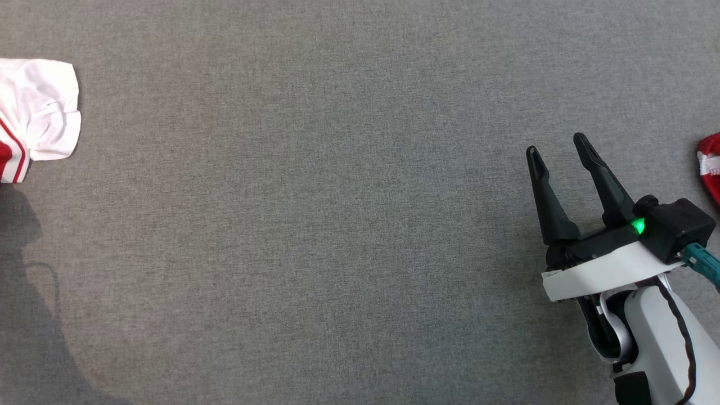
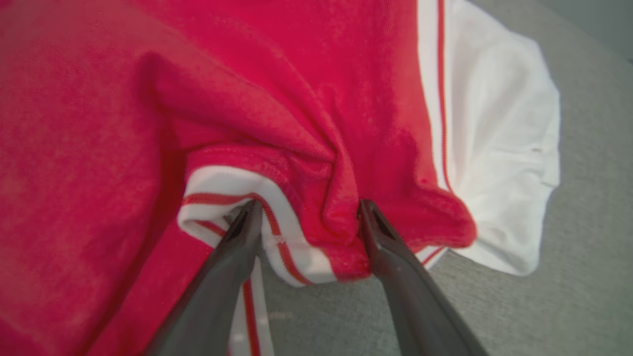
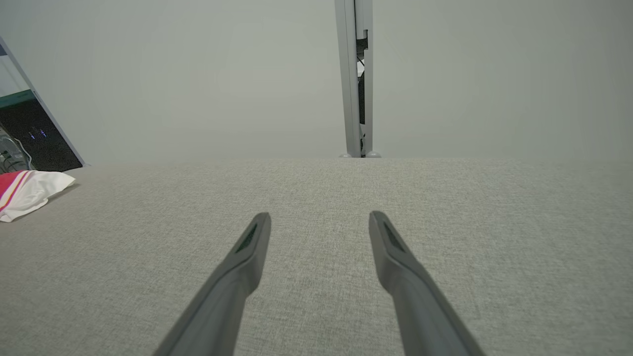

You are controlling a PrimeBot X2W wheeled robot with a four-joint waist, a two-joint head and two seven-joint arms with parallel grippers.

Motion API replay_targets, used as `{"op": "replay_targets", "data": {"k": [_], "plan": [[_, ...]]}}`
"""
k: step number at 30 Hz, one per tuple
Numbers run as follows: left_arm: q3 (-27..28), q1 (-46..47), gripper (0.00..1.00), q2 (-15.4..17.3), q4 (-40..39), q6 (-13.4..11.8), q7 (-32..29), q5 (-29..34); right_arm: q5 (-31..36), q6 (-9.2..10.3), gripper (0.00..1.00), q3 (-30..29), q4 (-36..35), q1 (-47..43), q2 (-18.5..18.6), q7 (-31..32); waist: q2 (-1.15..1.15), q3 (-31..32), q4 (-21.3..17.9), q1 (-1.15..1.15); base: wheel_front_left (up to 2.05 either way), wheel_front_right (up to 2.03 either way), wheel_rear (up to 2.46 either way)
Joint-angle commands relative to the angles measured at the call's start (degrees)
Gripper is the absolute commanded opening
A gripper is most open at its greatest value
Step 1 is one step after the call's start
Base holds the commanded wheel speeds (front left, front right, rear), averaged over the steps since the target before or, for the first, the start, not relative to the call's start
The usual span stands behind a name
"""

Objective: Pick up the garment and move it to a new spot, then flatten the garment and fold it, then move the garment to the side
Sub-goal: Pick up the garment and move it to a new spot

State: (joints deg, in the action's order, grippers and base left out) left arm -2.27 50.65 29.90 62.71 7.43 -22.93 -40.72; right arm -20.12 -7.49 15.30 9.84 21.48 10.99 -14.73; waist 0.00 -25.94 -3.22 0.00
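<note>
Left claw (image 2: 309, 205) gapes wide, fingertips straddling the bunched garment (image 2: 99, 123).

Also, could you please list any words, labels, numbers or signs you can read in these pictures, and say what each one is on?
None can be read.
The red and white garment shows stripes but no lettering.
White marks on the red cloth at the head view's right edge are too small to read.

Soft, even, bright light throughout.
In the head view a faint shadow (image 1: 28, 315) lies on the grey surface (image 1: 315, 225) at lower left. In the left wrist view the close red garment (image 2: 99, 148) is blurred, and the fingers (image 2: 217, 277) of the left gripper (image 2: 309, 203) go soft toward the bottom edge.
</note>
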Motion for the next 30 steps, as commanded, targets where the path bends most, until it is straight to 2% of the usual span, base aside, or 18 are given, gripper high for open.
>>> {"op": "replay_targets", "data": {"k": [1, 3, 4, 5, 6, 12, 19, 30], "plan": [[-1.06, -0.81, 1.00, -0.09, 0.20, 0.06, -1.55, -0.98, 0.48, -0.02, 1.00, -0.38, -0.16, 0.14, 0.24, -0.40, 0.00, -0.39, -0.25, 0.00, 0.00, 0.00, 0.00], [-2.08, -0.92, 1.00, -0.06, -0.18, 0.07, -2.29, -1.92, 0.53, -0.02, 1.00, -0.61, -0.11, 0.25, 0.31, -0.46, 0.00, -0.46, -0.25, 0.00, 0.00, 0.00, 0.00], [-2.52, -1.00, 0.95, -0.02, -0.35, 0.07, -2.38, -2.41, 0.56, -0.02, 1.00, -0.69, -0.01, 0.32, 0.33, -0.47, 0.00, -0.41, -0.23, 0.00, 0.00, 0.00, 0.00], [-2.97, -1.02, 0.57, -0.06, -0.67, 0.07, -2.22, -2.89, 0.54, -0.02, 1.00, -0.72, 0.12, 0.39, 0.32, -0.49, 0.00, -0.31, -0.19, 0.00, 0.00, 0.00, 0.00], [-3.45, -0.94, 0.02, 0.07, -1.11, 0.07, -1.71, -3.24, 0.52, -0.02, 1.00, -0.73, 0.22, 0.44, 0.27, -0.51, 0.00, -0.14, -0.14, 0.00, 0.00, 0.00, 0.00], [-6.30, -0.60, 0.00, 1.77, -2.13, 0.06, 1.49, -4.24, 0.27, -0.02, 1.00, -0.01, 1.28, 0.33, -0.25, -0.48, 0.00, 2.14, -0.09, 0.00, 0.00, 0.00, 0.00], [-11.09, -1.73, 0.00, 3.40, -4.56, 0.06, 3.63, -5.21, -0.76, -0.02, 1.00, 0.99, 3.17, -1.05, -1.54, -0.50, 0.00, 8.92, -0.41, 0.00, 0.00, 0.00, 0.00], [-22.52, -3.81, 0.00, 7.21, -17.41, 0.07, 3.00, -9.23, -2.52, -0.02, 1.00, 1.82, 5.93, -5.63, -4.48, -0.53, 0.00, 22.73, -1.78, 0.00, 0.00, 0.00, 0.00]]}}
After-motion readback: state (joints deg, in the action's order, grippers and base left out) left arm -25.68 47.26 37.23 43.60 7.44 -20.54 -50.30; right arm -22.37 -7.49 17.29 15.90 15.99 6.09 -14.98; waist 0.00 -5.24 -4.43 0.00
